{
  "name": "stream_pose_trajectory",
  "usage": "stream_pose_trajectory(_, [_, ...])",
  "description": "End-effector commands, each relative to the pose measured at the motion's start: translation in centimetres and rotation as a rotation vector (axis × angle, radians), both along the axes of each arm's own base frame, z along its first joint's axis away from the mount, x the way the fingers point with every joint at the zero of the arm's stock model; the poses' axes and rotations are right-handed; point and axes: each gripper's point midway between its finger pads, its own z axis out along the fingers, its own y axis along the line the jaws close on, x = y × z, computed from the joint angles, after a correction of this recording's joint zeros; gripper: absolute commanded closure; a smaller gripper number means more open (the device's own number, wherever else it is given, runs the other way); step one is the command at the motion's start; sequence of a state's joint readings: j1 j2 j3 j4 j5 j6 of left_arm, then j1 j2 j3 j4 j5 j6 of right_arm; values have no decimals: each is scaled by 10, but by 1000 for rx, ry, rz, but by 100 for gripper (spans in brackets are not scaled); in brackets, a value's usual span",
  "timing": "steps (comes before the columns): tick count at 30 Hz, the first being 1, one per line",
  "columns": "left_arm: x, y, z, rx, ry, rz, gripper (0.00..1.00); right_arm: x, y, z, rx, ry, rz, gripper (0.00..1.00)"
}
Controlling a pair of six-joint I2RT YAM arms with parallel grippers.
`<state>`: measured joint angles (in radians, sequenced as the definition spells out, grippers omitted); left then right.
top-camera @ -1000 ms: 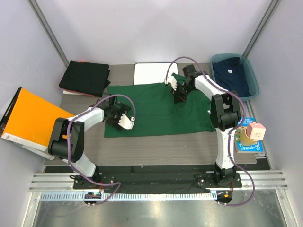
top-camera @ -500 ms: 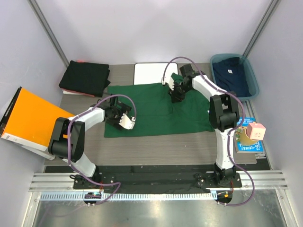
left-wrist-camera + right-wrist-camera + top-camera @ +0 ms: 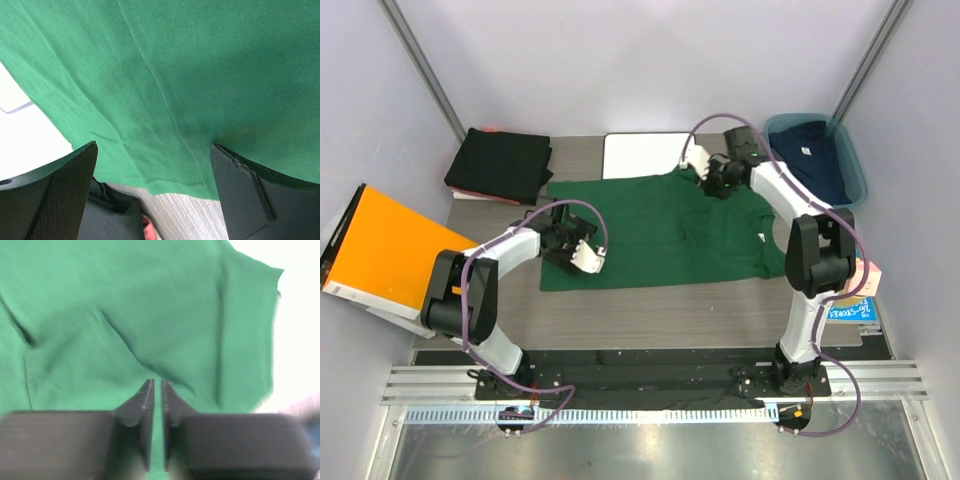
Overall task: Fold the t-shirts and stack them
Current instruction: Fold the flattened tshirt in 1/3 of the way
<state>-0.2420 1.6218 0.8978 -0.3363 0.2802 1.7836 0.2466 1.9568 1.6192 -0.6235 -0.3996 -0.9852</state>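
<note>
The dark green t-shirt [image 3: 660, 230] lies spread on the table. My left gripper [image 3: 582, 258] is open low over its left hem; in the left wrist view [image 3: 154, 150] the fingers straddle the hem of the shirt [image 3: 200, 75]. My right gripper [image 3: 705, 172] is at the shirt's far edge near the collar. Its jaws [image 3: 157, 382] are nearly together but empty, above the green cloth [image 3: 125, 305]. Black folded t-shirts [image 3: 500, 165] are stacked at the far left. The navy t-shirt [image 3: 810, 155] lies in a teal bin [image 3: 855, 175].
A white board [image 3: 645, 155] lies behind the green shirt. The orange folder [image 3: 390, 250] leans off the table's left side. A pink box [image 3: 868, 275] on a blue book sits at the right edge, by my right arm.
My right gripper moved back and to the right, and the shirt's right side opened out wider. My left arm has not moved.
</note>
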Motion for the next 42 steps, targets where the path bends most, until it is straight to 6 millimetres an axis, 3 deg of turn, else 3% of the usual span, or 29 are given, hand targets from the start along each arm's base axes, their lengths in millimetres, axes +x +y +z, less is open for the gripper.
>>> stream_pose_trajectory(1, [-8,-2,13,-16,-12,-6,7,-24,-58,10,-62,65,-92,99])
stream_pose_trajectory(2, [-11,-2,11,-14,-2,-8,9,-34,-66,2,-81,103,-80,99])
stream_pose_trajectory(3, [-12,-2,12,-11,-1,-16,14,-57,-74,-10,-106,183,-71,99])
stream_pose_trajectory(5, [-18,-1,11,-9,19,-20,56,-77,-87,-18,-133,241,-30,99])
stream_pose_trajectory(7, [-21,-2,14,-18,28,-17,99,-112,-92,-23,-149,352,15,99])
stream_pose_trajectory(12, [-32,-3,15,-29,63,-25,100,-168,-102,-28,-184,527,106,99])
stream_pose_trajectory(20, [-44,-6,10,-45,109,-48,100,-209,-129,-43,-234,656,68,99])
stream_pose_trajectory(25, [-43,-10,4,-45,119,-65,100,-191,-144,-62,-271,588,-10,99])
stream_pose_trajectory(26, [-41,-11,5,-47,118,-63,100,-185,-156,-65,-267,580,-49,99])
stream_pose_trajectory(33, [-44,-14,-6,-36,144,-69,100,-159,-180,-74,-276,531,-144,99])
stream_pose_trajectory(42, [-45,-9,-35,49,169,-73,100,-159,-211,-99,-331,565,-191,99])
